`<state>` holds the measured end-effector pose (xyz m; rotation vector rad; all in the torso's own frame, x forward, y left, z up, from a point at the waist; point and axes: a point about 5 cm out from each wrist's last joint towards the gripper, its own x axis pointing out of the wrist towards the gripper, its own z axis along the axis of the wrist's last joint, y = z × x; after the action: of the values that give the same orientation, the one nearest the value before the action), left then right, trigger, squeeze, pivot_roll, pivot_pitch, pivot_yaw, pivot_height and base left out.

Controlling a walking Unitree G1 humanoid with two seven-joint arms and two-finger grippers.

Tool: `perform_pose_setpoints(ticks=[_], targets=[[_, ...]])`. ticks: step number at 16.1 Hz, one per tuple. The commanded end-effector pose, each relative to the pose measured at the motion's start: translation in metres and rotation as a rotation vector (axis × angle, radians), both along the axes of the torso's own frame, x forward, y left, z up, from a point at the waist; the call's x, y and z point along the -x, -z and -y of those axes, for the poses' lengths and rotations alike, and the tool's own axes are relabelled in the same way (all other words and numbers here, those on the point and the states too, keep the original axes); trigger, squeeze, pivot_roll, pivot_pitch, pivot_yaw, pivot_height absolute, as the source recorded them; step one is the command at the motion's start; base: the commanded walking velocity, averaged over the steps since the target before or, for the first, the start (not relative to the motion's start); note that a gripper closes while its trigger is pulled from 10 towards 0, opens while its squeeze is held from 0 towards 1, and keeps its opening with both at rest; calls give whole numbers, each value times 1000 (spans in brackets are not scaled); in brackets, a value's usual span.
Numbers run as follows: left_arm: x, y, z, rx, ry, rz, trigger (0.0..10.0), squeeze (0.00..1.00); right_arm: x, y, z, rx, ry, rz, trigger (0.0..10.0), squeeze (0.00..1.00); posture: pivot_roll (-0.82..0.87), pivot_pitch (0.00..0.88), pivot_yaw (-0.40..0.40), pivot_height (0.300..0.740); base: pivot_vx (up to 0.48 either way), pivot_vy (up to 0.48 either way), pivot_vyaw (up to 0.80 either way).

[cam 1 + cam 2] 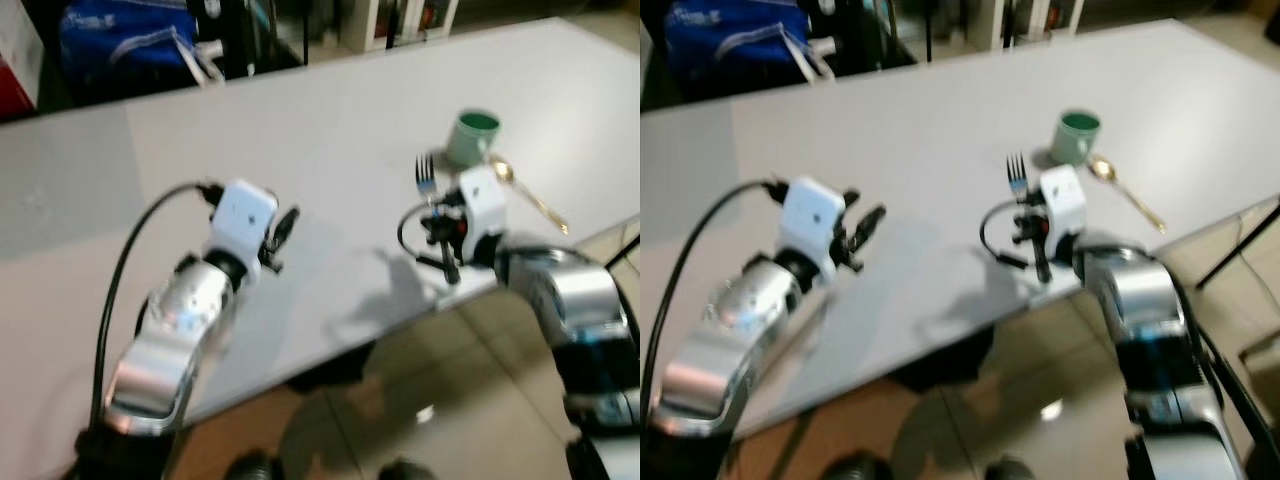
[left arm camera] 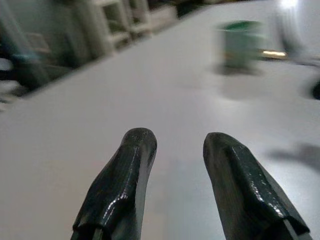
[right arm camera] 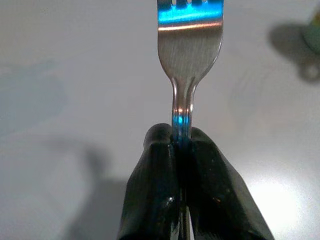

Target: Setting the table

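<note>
Right claw [image 3: 181, 145]: clenched on the neck of a metal fork [image 3: 190, 45], the two black fingers pressed against the handle from either side. The fork stands above the grey bench [image 1: 300, 130] near its front edge, tines pointing away from the robot. Left claw [image 2: 175, 150]: released, fingers parted with a clear gap, nothing between them; it hovers over bare bench surface well to the left of the fork. A green cup [image 1: 472, 137] stands upright on the bench just beyond the right claw. A gold-coloured spoon [image 1: 528, 193] lies flat beside the cup, on its right, handle running toward the bench edge. Blue bag [image 1: 130, 40] noted on the floor beyond the far side of the bench. Head views are slightly blurred.
</note>
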<state>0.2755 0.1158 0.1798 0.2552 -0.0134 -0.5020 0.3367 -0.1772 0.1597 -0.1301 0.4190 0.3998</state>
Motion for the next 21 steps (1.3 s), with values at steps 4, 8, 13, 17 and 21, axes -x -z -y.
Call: perform_pose_setpoints(ticks=[4, 8, 13, 17, 21], targets=[[6, -6, -6, -35, 103, -2, 10000, 0, -17, 0, -8, -14, 21, -73, 10000, 0, -29, 100, 6, 740, 0, 0, 0], [11, -5, -6, -53, 152, -21, 10000, 0, -39, 0, -17, -70, 53, -70, 10000, 0, -18, 117, 7, 740, 0, 0, 0], [23, -4, 2, -41, 240, -55, 10000, 0, -58, -2, -40, -75, -38, -36, 10000, 0, -1, 143, -1, 740, 0, 0, 0], [15, -15, -3, 16, 48, 16, 10000, 0, -66, -26, -39, -126, 17, 161, 10000, 0, 24, 152, -45, 740, 0, 0, 0], [10, -10, -4, 55, -69, 36, 10000, 0, -40, -35, -26, -138, 108, 368, 10000, 0, -30, 149, -2, 740, 0, 0, 0]])
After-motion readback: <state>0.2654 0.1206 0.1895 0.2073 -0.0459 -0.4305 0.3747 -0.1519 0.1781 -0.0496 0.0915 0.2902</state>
